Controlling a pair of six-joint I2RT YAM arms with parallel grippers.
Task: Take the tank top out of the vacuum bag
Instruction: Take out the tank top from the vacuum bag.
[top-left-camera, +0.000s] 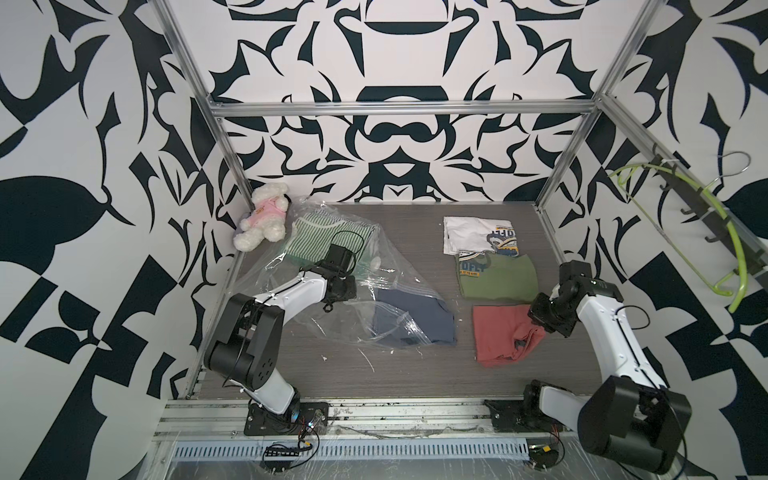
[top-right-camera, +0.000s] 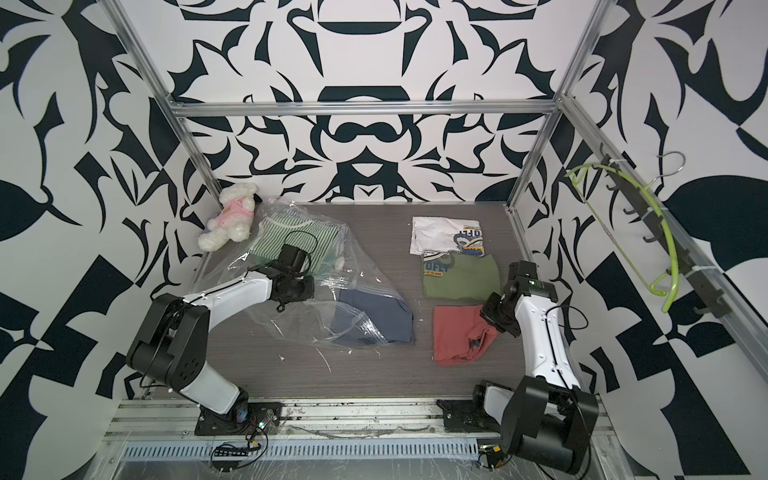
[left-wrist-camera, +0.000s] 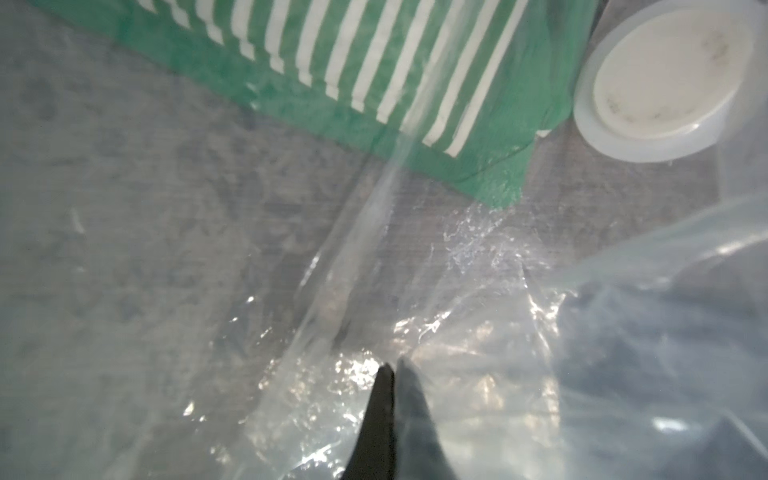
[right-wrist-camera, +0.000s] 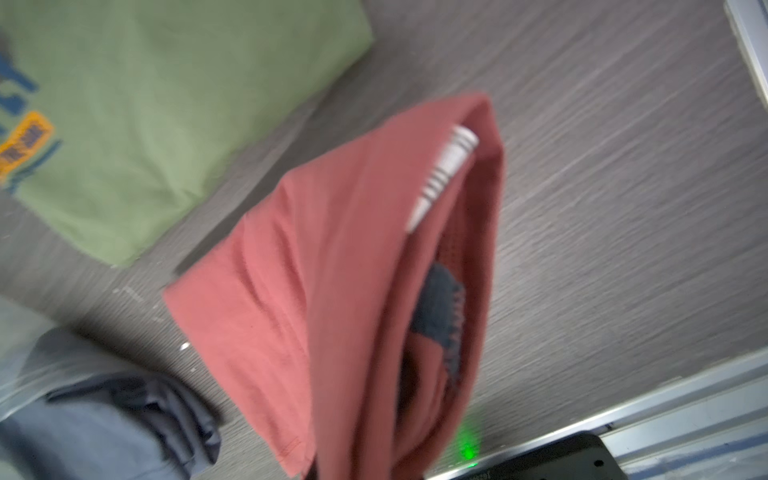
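Note:
The clear crinkly vacuum bag (top-left-camera: 386, 266) (top-right-camera: 266, 328) lies across the left half of the table, with its white round valve (left-wrist-camera: 665, 79) (top-left-camera: 376, 261) on top. Inside it are a green-and-white striped garment (top-left-camera: 320, 237) (left-wrist-camera: 374, 62) and, at its zip end, a navy garment (top-left-camera: 415, 320). My left gripper (left-wrist-camera: 392, 368) (top-left-camera: 332, 301) is shut on a fold of the bag's plastic. A red garment (top-left-camera: 498, 332) (right-wrist-camera: 332, 270), apparently the tank top, lies outside the bag at the right. My right gripper (top-left-camera: 536, 328) (top-right-camera: 492, 328) is shut on its raised edge, and the cloth hides the fingertips.
A folded green T-shirt (top-left-camera: 494, 276) and a white printed T-shirt (top-left-camera: 478, 235) lie behind the red garment. A white plush toy in pink (top-left-camera: 264, 218) sits in the back left corner. Frame posts border the table, and a green hanger (top-left-camera: 706, 232) hangs on the right wall.

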